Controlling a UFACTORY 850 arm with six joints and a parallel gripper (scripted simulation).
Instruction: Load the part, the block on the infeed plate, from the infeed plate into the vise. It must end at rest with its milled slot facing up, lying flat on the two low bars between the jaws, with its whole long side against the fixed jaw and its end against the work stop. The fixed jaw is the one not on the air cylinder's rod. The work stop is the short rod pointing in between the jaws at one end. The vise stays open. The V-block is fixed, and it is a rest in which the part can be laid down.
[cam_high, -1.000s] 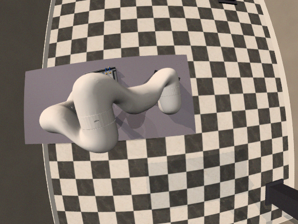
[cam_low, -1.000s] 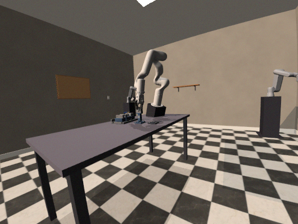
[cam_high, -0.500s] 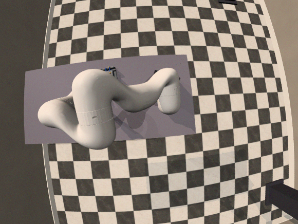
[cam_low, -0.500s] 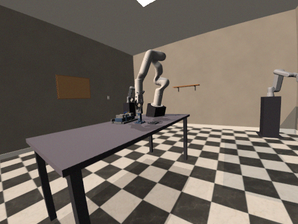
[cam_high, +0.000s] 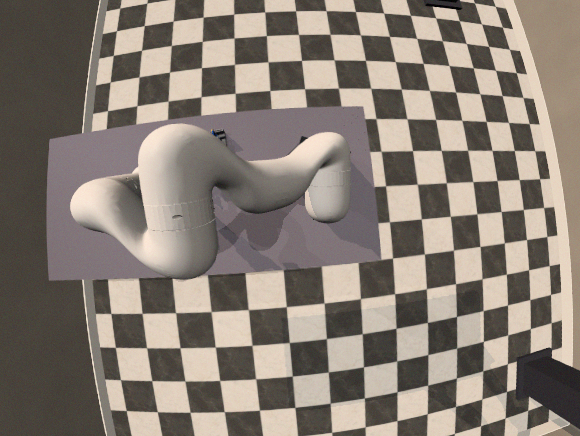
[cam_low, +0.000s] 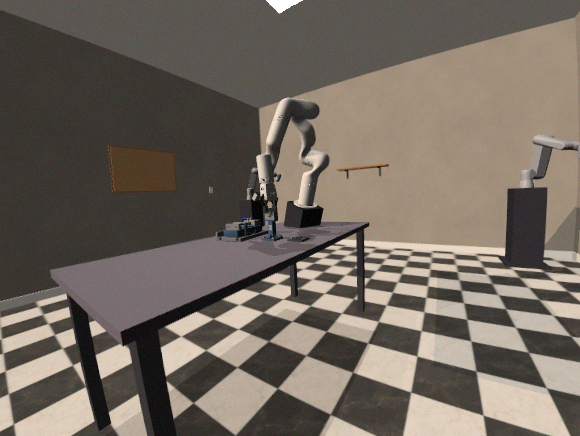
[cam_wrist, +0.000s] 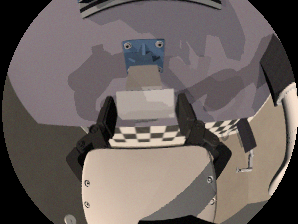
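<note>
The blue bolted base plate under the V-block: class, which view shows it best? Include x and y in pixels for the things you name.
The wrist view: the blue bolted base plate (cam_low: 278, 237) (cam_wrist: 156, 62) appears large there, with bolts distinguishable. The exterior view shows it small, on the tabletop; in the top view I cannot make it out.

Checkered floor (cam_high: 320, 345) (cam_low: 300, 360)—brown walls (cam_low: 450, 125)—an orange-brown board (cam_low: 143, 169).

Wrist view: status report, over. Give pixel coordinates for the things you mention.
Black-fingered gripper (cam_low: 270, 206) (cam_wrist: 145, 102) open. Pale grey rectangular block (cam_low: 268, 214) (cam_wrist: 145, 102) ungripped, gap either side. Nothing seen blocking those gaps.

Dark shadows across the tabletop (cam_high: 100, 255) (cam_low: 150, 280) (cam_wrist: 45, 85)
</note>
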